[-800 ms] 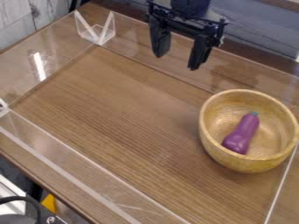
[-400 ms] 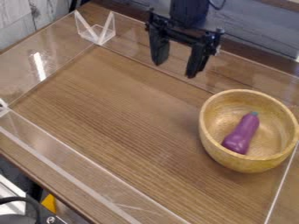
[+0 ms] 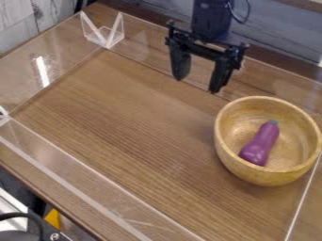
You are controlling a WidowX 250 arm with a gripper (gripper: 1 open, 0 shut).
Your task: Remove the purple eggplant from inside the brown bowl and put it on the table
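Since the earlier frames, the gripper (image 3: 201, 77) has drifted rightward and slightly down across the far end of the table (image 3: 126, 122), drawing closer to the brown bowl (image 3: 269, 140); nothing else has shifted.

From the single camera view, the jaws stand wide apart and empty, pointing straight down, above bare wood just up and left of the bowl's far rim. The purple eggplant (image 3: 261, 143) lies inside the bowl, leaning on the inner slope with its dark stem tip toward the far right and its bulbous end lower left. Whether its base touches the bowl's bottom is hard to say from this angle.

The step in hand is the approach. To do it well, the gripper should centre over the eggplant's thicker middle, with the fingers straddling its narrow width rather than its length, then descend clear of the thick rim before closing.
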